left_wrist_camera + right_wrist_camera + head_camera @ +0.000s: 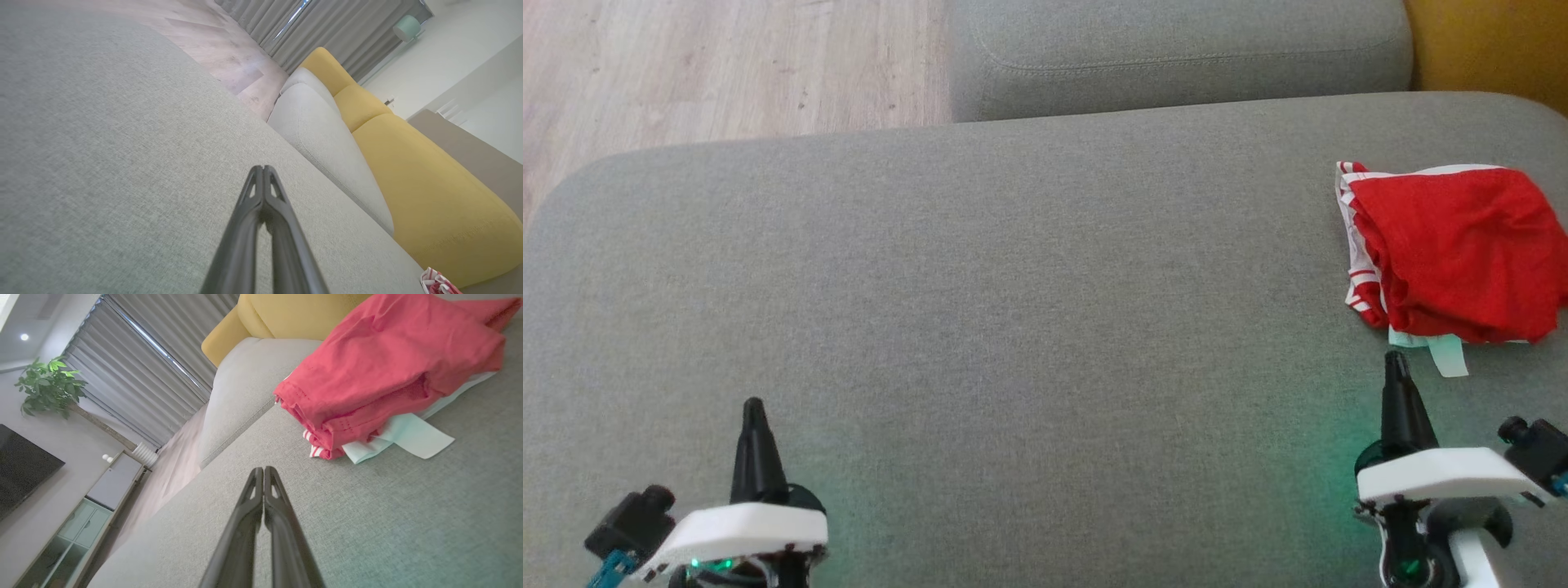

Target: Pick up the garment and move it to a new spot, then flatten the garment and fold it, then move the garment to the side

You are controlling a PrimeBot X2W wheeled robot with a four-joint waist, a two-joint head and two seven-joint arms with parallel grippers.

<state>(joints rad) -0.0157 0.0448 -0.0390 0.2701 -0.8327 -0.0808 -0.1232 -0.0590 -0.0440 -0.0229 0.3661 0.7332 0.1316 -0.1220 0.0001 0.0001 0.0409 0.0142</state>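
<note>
Claws come first, low in the head view: the left claw and the right claw each have their two dark fingers pressed together and hold nothing. Both are above the grey sofa seat, and whether the tips touch the fabric cannot be told.

Just beyond the right claw's tip lies the garment, a red piece with red-and-white striped trim. It is gathered into a compact layered bundle at the far right of the seat, with a pale mint tab poking out of its near edge. The right claw is near that edge but apart from it, and slightly to its left. The left claw is well apart from it, across the bare seat.

With the cloth ungripped, this looks like the end of the task. Since the bundle is layered and lies to one side, the fold and the move to the side seem done.

Farther off are a grey back cushion, a yellow cushion and the wooden floor.
</note>
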